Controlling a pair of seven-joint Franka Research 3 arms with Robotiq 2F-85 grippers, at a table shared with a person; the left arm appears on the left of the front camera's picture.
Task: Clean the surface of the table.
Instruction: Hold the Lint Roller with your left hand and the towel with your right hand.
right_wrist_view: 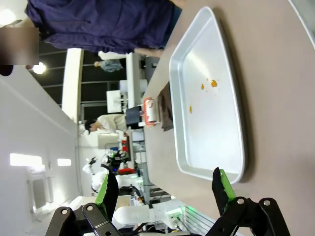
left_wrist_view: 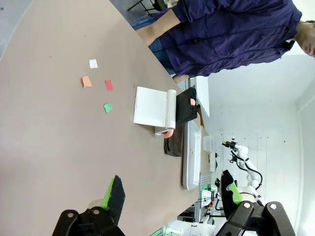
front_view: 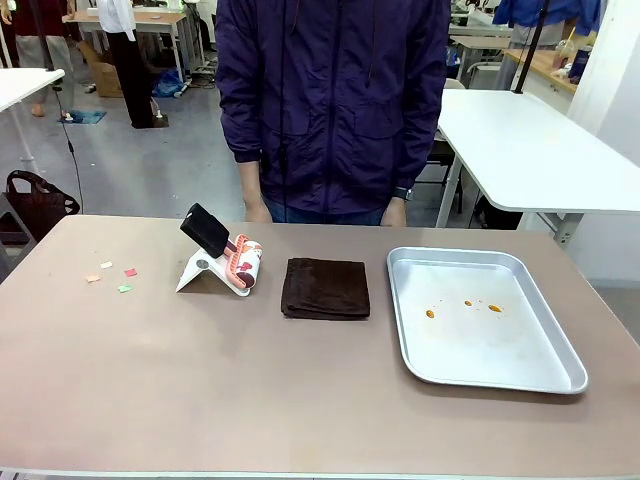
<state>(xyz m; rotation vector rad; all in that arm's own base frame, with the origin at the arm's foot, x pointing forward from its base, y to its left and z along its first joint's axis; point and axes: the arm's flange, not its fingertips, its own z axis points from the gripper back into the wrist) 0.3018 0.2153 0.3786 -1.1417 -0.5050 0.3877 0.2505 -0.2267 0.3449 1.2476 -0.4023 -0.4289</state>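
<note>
Brownish-tan, the table point(front_view: 300, 400) lay before a person point(front_view: 335, 100) in a purple jacket, carrying paper scraps point(front_view: 112, 275), a lint roller point(front_view: 243, 260), a folded brown cloth point(front_view: 326, 288) and a stained metal tray point(front_view: 500, 350). The left gripper point(left_wrist_view: 172, 191) and the right gripper point(right_wrist_view: 165, 182) hung over it, fingers wide apart, empty.

Cloth point(front_view: 325, 288) between roller point(front_view: 222, 255) and tray point(front_view: 480, 340) on table point(front_view: 300, 410)

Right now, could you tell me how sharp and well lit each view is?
Front view: sharp, evenly lit, soft shadows. Left wrist view: rolled sideways, washed-out background beyond the table. Right wrist view: sheen on the tray, lamps blown out.
</note>
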